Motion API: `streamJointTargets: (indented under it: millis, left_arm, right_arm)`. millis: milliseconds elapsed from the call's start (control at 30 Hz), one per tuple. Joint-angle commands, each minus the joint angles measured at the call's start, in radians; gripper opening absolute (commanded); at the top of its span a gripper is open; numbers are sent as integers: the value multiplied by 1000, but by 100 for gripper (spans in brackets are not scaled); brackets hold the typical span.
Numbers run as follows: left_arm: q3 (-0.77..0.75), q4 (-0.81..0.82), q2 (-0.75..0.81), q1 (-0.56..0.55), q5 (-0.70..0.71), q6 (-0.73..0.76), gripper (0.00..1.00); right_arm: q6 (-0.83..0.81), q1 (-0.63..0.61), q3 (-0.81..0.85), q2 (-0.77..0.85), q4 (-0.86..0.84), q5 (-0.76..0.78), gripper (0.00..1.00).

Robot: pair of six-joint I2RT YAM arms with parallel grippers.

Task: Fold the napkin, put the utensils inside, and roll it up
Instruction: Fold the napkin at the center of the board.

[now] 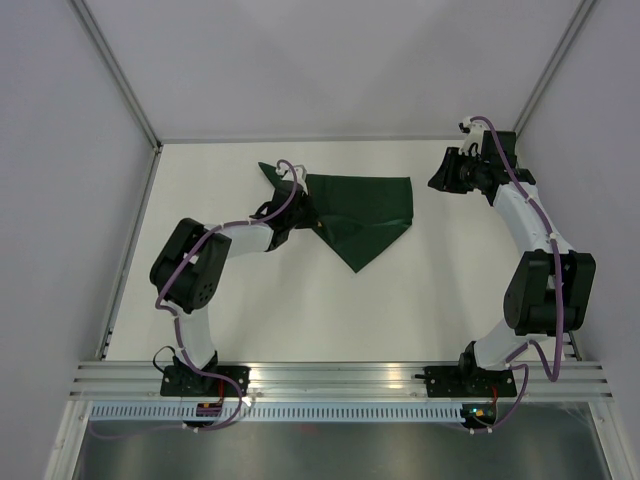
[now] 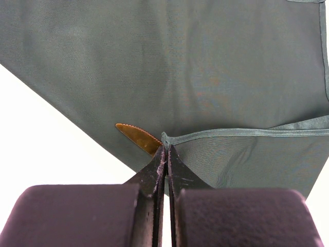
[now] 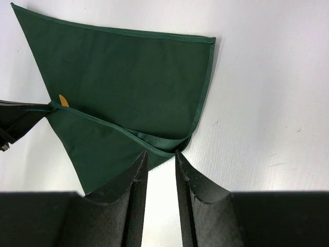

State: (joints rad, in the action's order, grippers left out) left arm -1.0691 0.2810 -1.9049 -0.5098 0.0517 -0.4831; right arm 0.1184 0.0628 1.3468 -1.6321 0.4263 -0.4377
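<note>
The dark green napkin point(image 1: 365, 215) lies folded into a rough triangle on the white table, with one pointed flap point(image 1: 270, 173) sticking out past my left arm. My left gripper point(image 1: 308, 218) point(image 2: 166, 149) is shut on a hemmed corner of the napkin point(image 2: 216, 77). Beside that corner, the yellow-orange serrated tip of a utensil point(image 2: 136, 136) pokes out from under the fold; the rest is hidden. My right gripper point(image 1: 440, 175) point(image 3: 161, 156) stands open with nothing in it, just off the napkin's point(image 3: 128, 82) right corner. The utensil tip point(image 3: 64, 100) also shows in the right wrist view.
The white table point(image 1: 400, 310) is bounded by a metal frame along the left edge point(image 1: 130, 250) and grey walls behind. An aluminium rail point(image 1: 340, 375) with both arm bases runs along the near edge.
</note>
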Motion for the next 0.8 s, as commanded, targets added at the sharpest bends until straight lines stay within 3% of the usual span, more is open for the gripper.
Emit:
streamJointTargets:
  millis: [0,333,400,567,767]
  left_arm:
    - [-42,7,-17,10,17,-37,2]
    - [-61,-3,-42,19,17,-52,5]
    - [-61,-3,-40,24,17,-55,22]
    - [-61,-3,-29,31,19,-52,49]
    - [-54,-8,7,45,25,-43,57]
  right_arm:
    - [9,3,-5,-3,3,-10,33]
    - [7,3,-6,-5,2,-10,33]
    - [7,3,-6,-3,2,-10,34]
    - [6,3,-5,-2,2,-12,34]
    - [6,3,-6,0,2,-12,34]
